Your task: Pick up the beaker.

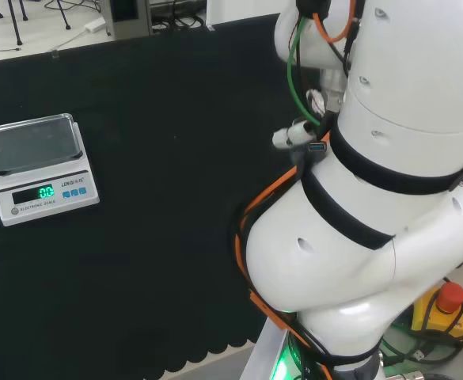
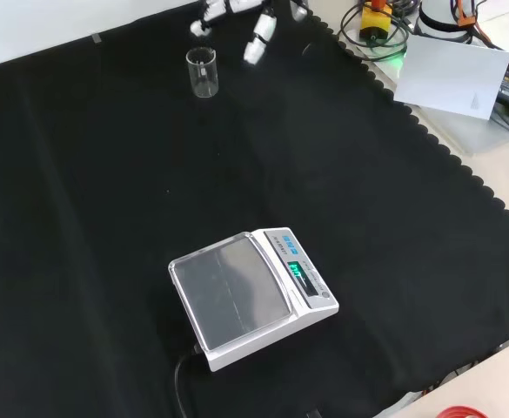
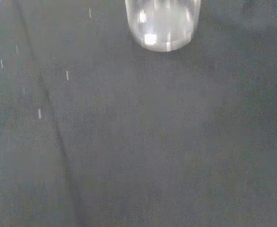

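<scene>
One clear beaker (image 2: 202, 72) stands upright on the black cloth (image 2: 106, 218), near the cloth's far edge in the front view, towards that edge's middle, w/ nothing visible inside. It stands alone, not held. The hand (image 2: 258, 39) shows at the top of the front view as white finger segments: one finger (image 2: 210, 13) hangs just above and behind the beaker's rim, another (image 2: 260, 37) sits to the beaker's right, apart from it. The fingers look spread and fairly straight, i.e. wide, though they're cut off by the view's edge, so this is prob. not certain. No contact w/ the glass that I can make out.

In the wrist view the beaker's base (image 3: 163, 23) is close and large, resting on the cloth.

A white scale (image 2: 252, 296) w/ a clear tray on top and a lit green display sits well apart from the beaker, towards the near edge of the cloth in the front view; in the head view the scale (image 1: 39, 168) lies by the cloth's left edge. The arm's white links (image 1: 373, 198) stand at the right of the head view, w/ orange and green cables running along them.
</scene>
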Tool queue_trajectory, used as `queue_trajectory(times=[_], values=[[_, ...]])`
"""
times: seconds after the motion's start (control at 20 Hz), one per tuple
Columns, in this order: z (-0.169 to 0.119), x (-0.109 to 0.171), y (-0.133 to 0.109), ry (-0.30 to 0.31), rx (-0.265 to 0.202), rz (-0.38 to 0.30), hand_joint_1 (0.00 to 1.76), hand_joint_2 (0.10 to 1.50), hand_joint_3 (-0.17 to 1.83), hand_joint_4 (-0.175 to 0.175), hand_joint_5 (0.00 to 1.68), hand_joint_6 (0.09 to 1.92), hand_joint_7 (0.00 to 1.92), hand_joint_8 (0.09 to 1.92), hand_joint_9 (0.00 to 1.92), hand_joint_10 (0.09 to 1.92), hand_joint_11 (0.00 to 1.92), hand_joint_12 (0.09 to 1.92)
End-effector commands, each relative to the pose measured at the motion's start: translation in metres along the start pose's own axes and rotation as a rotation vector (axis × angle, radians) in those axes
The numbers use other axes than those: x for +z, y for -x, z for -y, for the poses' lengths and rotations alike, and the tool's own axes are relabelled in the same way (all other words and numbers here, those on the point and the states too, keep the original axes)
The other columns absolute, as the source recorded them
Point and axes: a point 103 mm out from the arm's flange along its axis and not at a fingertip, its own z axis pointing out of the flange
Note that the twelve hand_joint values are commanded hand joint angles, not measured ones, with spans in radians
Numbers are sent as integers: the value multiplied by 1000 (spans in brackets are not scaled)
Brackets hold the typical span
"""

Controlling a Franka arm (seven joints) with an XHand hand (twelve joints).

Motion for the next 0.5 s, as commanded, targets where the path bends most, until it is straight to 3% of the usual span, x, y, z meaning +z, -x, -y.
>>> queue_trajectory(times=[0.05,0.3,0.5], values=[[-32,-60,7,130,12,12,516,746,55,10,136,87,113,680,182,875,0,1472],[-39,-28,0,47,5,6,516,747,54,12,135,87,113,681,180,876,0,1470],[-42,-16,-2,15,6,9,513,745,53,14,135,87,113,682,178,876,0,1468]])
